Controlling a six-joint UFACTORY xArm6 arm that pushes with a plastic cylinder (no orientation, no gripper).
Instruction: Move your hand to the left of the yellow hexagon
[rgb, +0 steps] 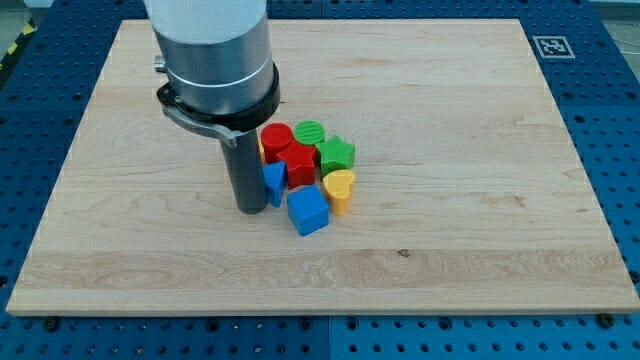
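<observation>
1. The yellow hexagon (262, 148) is seen only as a thin sliver at the cluster's left edge, mostly hidden behind the rod (247, 175); its shape cannot be confirmed.
2. My tip (251, 209) is set on the board just to the view's lower left of that sliver, touching or nearly touching the small blue block (274, 181).
3. No jaws are carried by the arm; only a straight dark rod below a grey cylinder (215, 50) is shown.
4. Just right of the hexagon a red cylinder (276, 137) is found, with a red block (300, 165) below it.
5. Farther right a green cylinder (310, 131) and a green star (337, 154) are placed.
6. Below them a yellow heart (340, 188) and a blue cube (308, 211) are seen, the cube being lowest.
7. All blocks are packed together near the middle of a pale wooden board (450, 220).
8. A square black-and-white marker (551, 46) is fixed at the board's top right corner.
9. The board is laid on a blue perforated table (610, 130).
</observation>
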